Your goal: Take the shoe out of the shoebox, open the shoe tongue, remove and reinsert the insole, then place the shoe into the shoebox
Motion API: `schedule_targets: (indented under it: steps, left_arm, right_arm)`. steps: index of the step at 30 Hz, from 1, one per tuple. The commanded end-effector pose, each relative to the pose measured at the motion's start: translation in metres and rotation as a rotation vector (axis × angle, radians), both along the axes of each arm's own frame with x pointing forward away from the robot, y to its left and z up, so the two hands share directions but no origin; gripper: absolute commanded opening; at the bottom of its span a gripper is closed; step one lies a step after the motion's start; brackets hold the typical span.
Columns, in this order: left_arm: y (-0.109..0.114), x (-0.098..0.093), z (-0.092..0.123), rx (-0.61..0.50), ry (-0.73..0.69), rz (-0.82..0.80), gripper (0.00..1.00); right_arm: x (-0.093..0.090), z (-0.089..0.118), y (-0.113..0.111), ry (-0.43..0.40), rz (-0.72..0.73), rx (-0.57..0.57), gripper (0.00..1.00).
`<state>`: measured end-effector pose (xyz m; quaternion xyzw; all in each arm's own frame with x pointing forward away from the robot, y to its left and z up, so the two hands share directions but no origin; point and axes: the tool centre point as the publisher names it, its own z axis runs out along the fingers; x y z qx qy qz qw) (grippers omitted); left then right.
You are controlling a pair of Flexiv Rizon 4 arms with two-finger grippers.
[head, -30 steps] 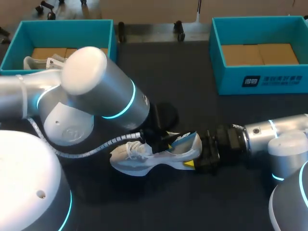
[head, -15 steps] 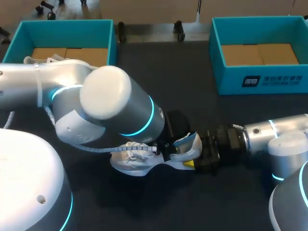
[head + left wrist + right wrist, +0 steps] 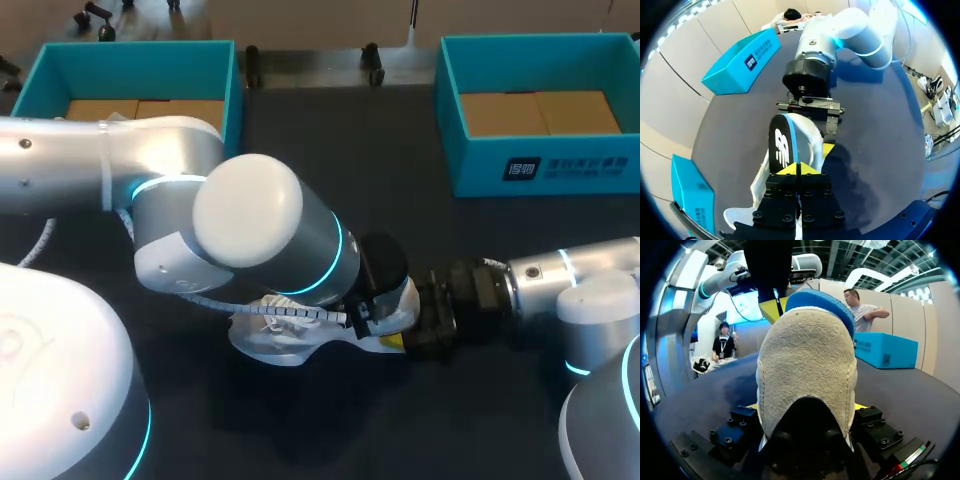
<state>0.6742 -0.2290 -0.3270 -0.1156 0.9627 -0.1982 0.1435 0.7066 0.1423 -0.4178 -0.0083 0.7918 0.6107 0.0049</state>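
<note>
The shoe (image 3: 265, 335) lay on the table (image 3: 380, 190), heel clamped in the right gripper (image 3: 398, 338). The left gripper (image 3: 797, 168), tips closed together, met the upstanding blue insole (image 3: 782, 145). Insole step judged underway; next, it must be seated flat inside.

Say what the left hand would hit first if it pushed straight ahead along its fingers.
Probably the shoe: the left hand, closed against the insole, points into its heel end. The right hand grips the shoe just beyond; depth is unclear.
</note>
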Motion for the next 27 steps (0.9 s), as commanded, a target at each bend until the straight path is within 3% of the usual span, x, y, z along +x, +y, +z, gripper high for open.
schedule_targets:
  steps: [1,8,11,13,18,27]
  left_arm:
    - [0.009,-0.007,0.008,-0.02,-0.016,-0.004,0.0]
    - [0.012,-0.018,0.019,-0.044,-0.063,-0.004,0.0]
    - [0.014,-0.024,0.021,-0.056,-0.075,-0.007,0.36]
    - [0.015,-0.026,0.022,-0.061,-0.09,-0.003,0.44]
    - [0.02,-0.028,0.022,-0.076,-0.101,0.0,0.46]
    - [0.011,-0.022,0.013,-0.064,-0.111,0.019,0.4]
  right_arm:
    - [-0.001,0.0,0.001,0.0,-0.002,-0.005,0.0]
    - [-0.001,0.0,0.001,0.0,-0.002,-0.005,0.0]
    - [-0.001,0.0,0.001,0.0,-0.002,-0.005,0.0]
    - [-0.001,0.0,0.001,0.0,-0.002,-0.005,0.0]
    - [-0.001,0.0,0.001,0.0,-0.002,-0.005,0.0]
    - [-0.001,0.0,0.001,0.0,-0.002,-0.005,0.0]
